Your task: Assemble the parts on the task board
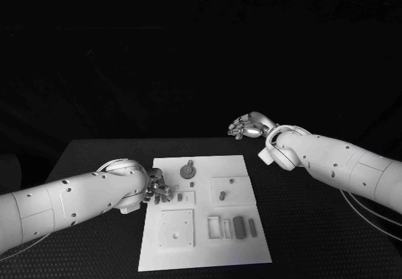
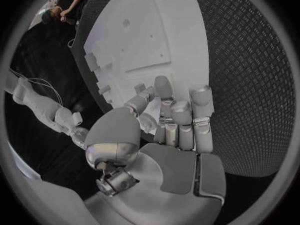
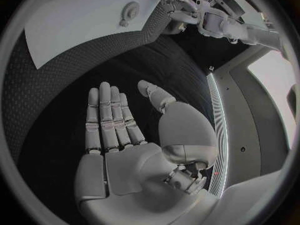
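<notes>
White rectangular task board (image 1: 205,244) mid-table, small grey parts (image 1: 239,226) lying on it. Left hand (image 1: 157,192) at board's left edge, fingers curled near small part, probably lining up pick; grasp unclear. Right hand (image 1: 247,126) raised beyond far edge, fingers together, empty, apparently parked clear.

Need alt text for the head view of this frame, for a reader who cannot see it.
A white rectangular task board lies on a black table, holding small grey parts. The silver left hand rests at the board's left edge; the silver right hand, holding nothing, hangs raised beyond the board's far right corner.
</notes>
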